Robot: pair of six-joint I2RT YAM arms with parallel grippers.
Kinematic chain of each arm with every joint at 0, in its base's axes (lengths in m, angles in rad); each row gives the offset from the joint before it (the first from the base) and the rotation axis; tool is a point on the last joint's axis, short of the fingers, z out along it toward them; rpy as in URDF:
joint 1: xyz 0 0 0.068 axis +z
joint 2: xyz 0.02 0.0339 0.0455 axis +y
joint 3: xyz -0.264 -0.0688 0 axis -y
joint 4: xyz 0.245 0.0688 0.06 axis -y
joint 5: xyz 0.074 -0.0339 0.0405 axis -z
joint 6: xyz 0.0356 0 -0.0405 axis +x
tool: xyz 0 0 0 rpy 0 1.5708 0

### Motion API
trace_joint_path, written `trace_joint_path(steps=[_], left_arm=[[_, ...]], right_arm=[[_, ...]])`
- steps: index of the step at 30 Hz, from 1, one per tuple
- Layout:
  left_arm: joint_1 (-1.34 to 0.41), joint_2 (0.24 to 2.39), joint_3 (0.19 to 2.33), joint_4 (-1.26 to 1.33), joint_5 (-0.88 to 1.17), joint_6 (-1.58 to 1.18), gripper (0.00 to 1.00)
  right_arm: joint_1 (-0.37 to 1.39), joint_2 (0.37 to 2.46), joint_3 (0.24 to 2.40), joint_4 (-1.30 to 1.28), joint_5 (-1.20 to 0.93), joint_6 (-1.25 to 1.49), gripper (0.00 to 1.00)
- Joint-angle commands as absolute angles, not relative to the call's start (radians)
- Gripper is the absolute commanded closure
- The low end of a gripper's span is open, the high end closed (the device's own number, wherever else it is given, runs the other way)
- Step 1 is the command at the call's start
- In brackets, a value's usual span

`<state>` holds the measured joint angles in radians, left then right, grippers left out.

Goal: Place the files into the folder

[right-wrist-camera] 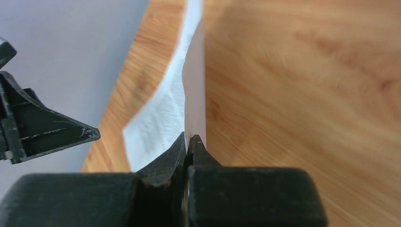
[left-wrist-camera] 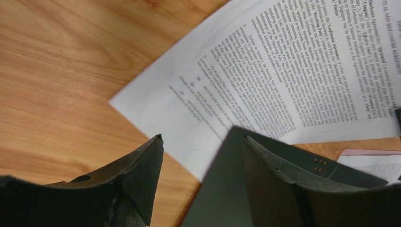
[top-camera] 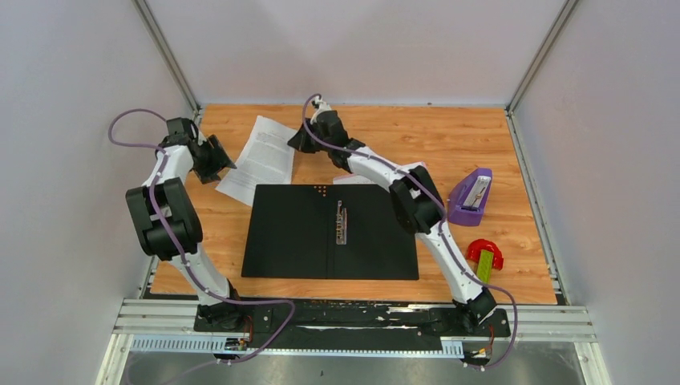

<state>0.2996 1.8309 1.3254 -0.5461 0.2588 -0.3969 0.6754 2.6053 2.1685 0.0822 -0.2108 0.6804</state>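
Note:
The folder (top-camera: 297,233) lies open in the middle of the table, black inside up, with a metal clasp on its spine. The files (top-camera: 261,156) are printed white sheets lying behind its far left corner. My right gripper (top-camera: 295,143) is shut on the right edge of a sheet and lifts that edge, and the pinch shows in the right wrist view (right-wrist-camera: 191,139). My left gripper (top-camera: 220,160) is open and empty at the sheets' left side. In the left wrist view it (left-wrist-camera: 203,137) hovers over the printed sheet (left-wrist-camera: 283,71) and the folder's corner (left-wrist-camera: 227,189).
A purple stapler (top-camera: 471,195) and a red tape dispenser (top-camera: 485,255) sit at the right. Another white sheet (top-camera: 413,170) lies behind the folder under the right arm. A pink edge (left-wrist-camera: 369,152) shows beside the folder. Walls close in the table.

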Motion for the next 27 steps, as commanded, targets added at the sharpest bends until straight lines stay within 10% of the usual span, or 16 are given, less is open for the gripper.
trace_joint_path(steps=[1, 27], left_arm=[[0.265, 1.699, 1.405, -0.621, 0.281, -0.340, 0.30], [0.036, 1.429, 1.258, -0.597, 0.300, -0.284, 0.30]], right_arm=[[0.659, 2.347, 2.204, 0.027, -0.279, 0.500, 1.00], [0.633, 1.255, 1.544, -0.869, -0.505, 0.333, 1.00]])
